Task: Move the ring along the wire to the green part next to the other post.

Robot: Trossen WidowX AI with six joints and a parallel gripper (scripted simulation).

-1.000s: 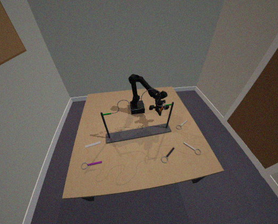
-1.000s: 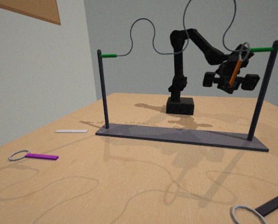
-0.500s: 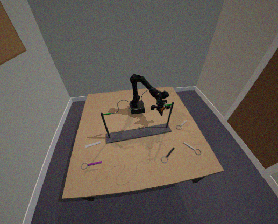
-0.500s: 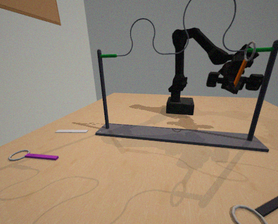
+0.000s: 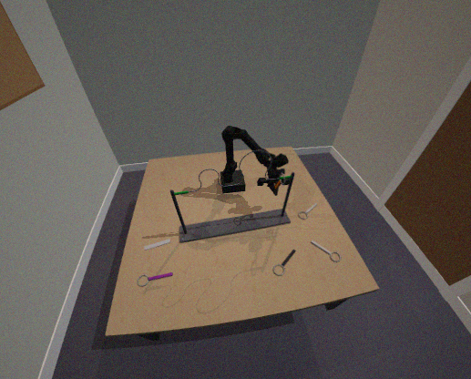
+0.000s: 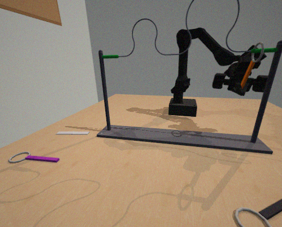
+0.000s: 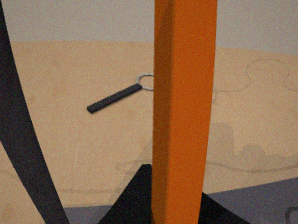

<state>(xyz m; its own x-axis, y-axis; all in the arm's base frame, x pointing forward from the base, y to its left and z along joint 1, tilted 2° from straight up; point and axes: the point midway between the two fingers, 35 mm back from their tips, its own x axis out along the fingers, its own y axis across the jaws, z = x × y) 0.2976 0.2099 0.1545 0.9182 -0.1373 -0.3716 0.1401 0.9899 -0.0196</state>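
My gripper [image 5: 274, 184] [image 6: 241, 87] is shut on the orange handle [image 5: 277, 184] [image 6: 246, 74] [image 7: 182, 110] of the ring [image 6: 261, 53]. The ring hangs around the green part of the wire [image 5: 284, 177] [image 6: 266, 50] next to the right post [image 5: 287, 193] [image 6: 265, 93]. The handle slants down and to the left from the ring. The thin grey wire [image 6: 145, 33] loops away to the left toward the other green part [image 5: 181, 192] [image 6: 110, 57] at the left post [image 5: 179, 211] [image 6: 104, 90]. In the wrist view the handle fills the middle and the right post [image 7: 27, 163] crosses at the left.
The posts stand on a dark base plate [image 5: 238, 226] [image 6: 186, 139]. Spare rings with handles lie on the table: purple [image 5: 156, 277] [image 6: 34, 158], black [image 5: 284, 262] [image 6: 262, 214] [image 7: 120, 96], and two white ones [image 5: 325, 250] [image 5: 307, 211]. A loose white bar [image 5: 157, 244] [image 6: 72, 132] lies left of the base.
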